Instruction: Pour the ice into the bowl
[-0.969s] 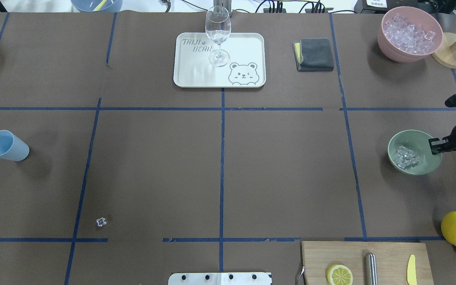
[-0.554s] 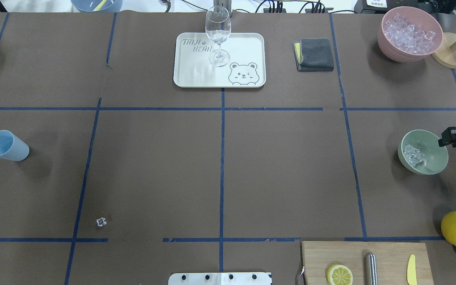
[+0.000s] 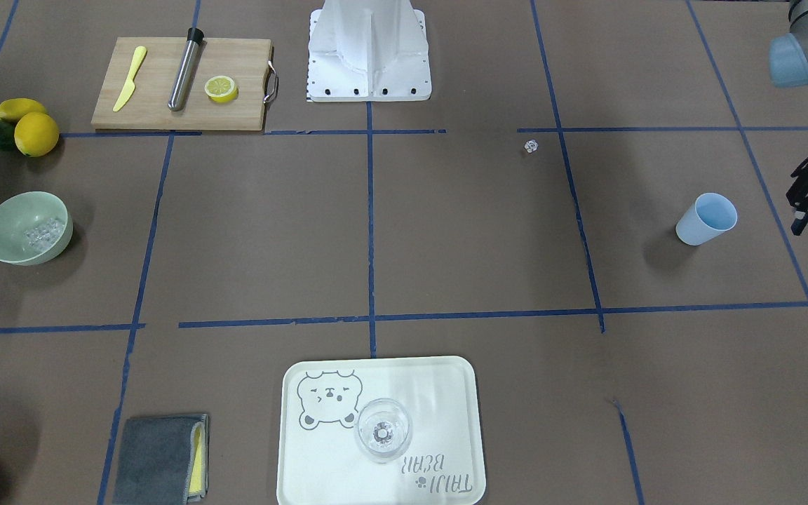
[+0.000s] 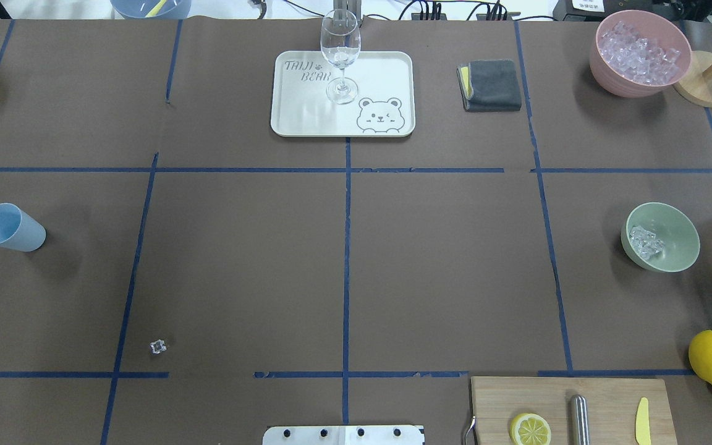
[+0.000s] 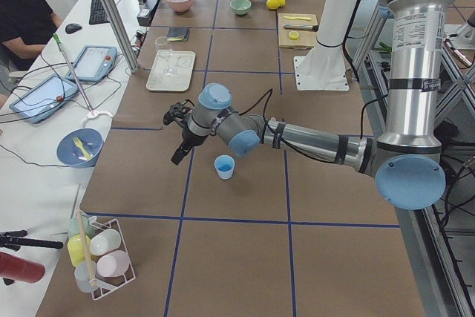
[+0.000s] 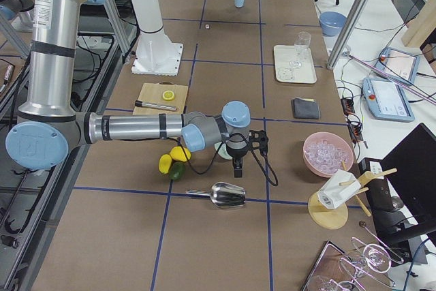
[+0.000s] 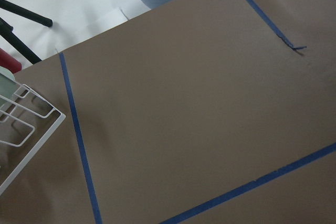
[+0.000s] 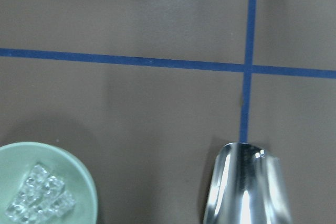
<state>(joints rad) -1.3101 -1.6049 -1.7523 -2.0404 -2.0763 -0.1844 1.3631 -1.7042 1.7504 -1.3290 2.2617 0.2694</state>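
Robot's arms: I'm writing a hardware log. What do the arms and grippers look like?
The left arm and right arm are silver-grey tubes with light blue joint caps, printed labels on the upright segments and black cables looping by the wrists. The left gripper and right gripper are black, with thin linkage jaws.

left arm [image 5: 312,139] stretched out well above surface, left tool [image 3: 797,210] fingers spread, holding nothing. right arm [image 6: 133,127] reaching out too, right tool [image 6: 239,151] pointing down, grip unclear tbh
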